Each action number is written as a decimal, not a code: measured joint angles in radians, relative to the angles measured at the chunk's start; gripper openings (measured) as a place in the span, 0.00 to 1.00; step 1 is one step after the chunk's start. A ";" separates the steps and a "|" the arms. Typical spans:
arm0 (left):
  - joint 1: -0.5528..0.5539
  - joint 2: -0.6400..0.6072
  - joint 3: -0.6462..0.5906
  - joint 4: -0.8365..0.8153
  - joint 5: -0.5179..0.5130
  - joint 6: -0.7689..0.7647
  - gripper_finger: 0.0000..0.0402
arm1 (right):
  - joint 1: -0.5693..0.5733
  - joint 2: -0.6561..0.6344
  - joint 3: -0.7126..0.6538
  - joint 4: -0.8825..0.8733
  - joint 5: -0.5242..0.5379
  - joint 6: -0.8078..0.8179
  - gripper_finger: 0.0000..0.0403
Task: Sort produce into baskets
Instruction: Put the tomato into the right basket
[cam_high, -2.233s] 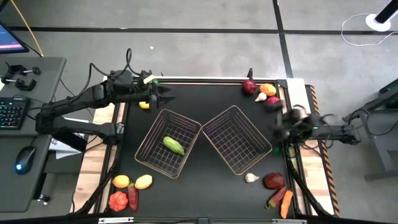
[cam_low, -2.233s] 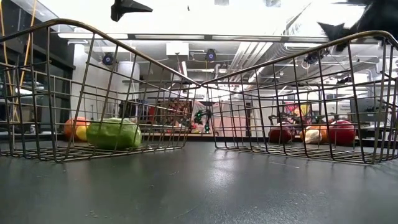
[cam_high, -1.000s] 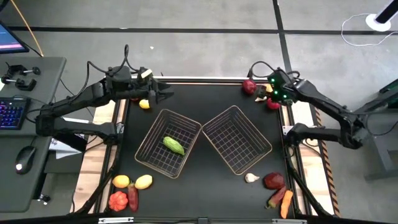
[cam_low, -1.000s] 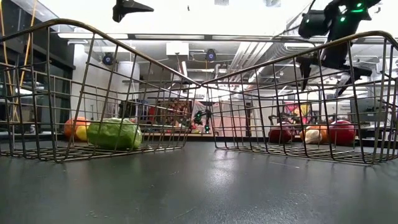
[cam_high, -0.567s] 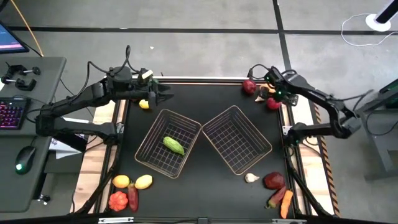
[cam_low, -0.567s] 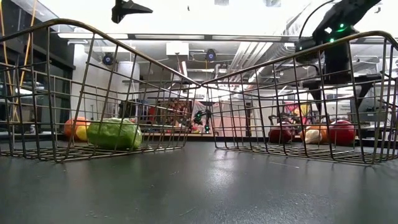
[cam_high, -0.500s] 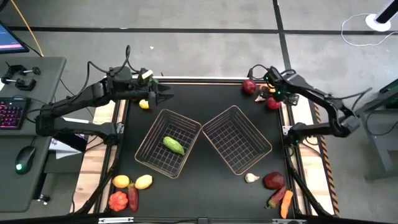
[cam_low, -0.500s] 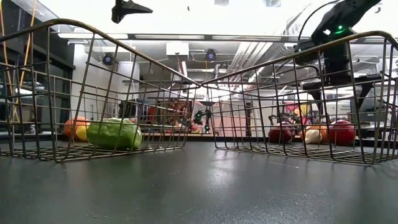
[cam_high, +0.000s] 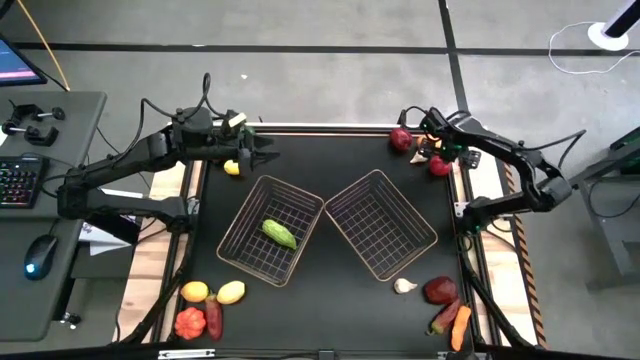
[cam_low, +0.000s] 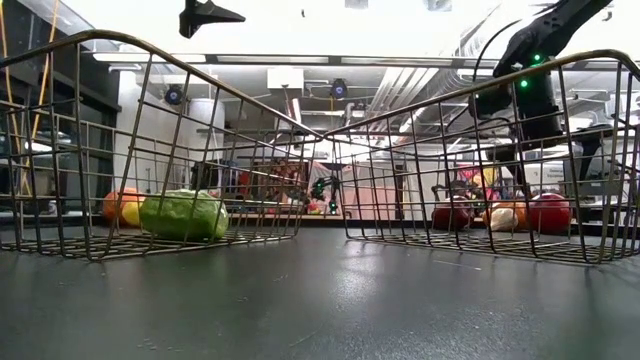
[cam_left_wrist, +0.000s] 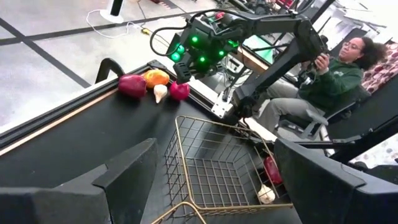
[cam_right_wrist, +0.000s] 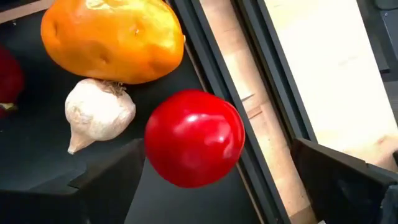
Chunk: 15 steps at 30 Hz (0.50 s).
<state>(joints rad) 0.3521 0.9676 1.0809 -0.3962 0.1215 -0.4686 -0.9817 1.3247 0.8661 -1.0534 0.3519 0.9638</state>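
I've swung the R gripper (cam_right_wrist: 205, 180) from the table's 3 o'clock edge up to the 1 o'clock pile, fingers spread round the red tomato (cam_right_wrist: 194, 138), prob. not touching yet, so pickup's next.

The right gripper (cam_high: 432, 152) was blurred in motion over the table's right edge, beside the right basket (cam_high: 381, 224), 2.2 s ago. By 1 s ago it had swung up to the far right corner, above the cluster of produce there. Since then it has dropped lower: in the low view its dark body now hangs just over the fruit. Its open fingers (cam_right_wrist: 102, 186) now straddle the red tomato (cam_right_wrist: 194, 137), with the white garlic (cam_right_wrist: 98, 111) and orange fruit (cam_right_wrist: 113, 38) just ahead of them.
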 joint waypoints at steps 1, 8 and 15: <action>0.000 0.000 0.000 0.000 0.000 0.000 0.78 | 0.000 0.002 0.000 0.001 0.000 0.000 0.99; 0.000 0.000 0.000 0.000 0.000 0.001 0.78 | 0.000 0.007 0.000 0.013 0.016 -0.003 0.99; 0.000 0.000 0.000 0.000 0.000 0.001 0.78 | -0.030 0.031 0.000 0.027 -0.020 0.005 0.99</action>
<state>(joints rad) 0.3522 0.9676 1.0809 -0.3964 0.1215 -0.4675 -1.0115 1.3553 0.8665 -1.0267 0.3316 0.9683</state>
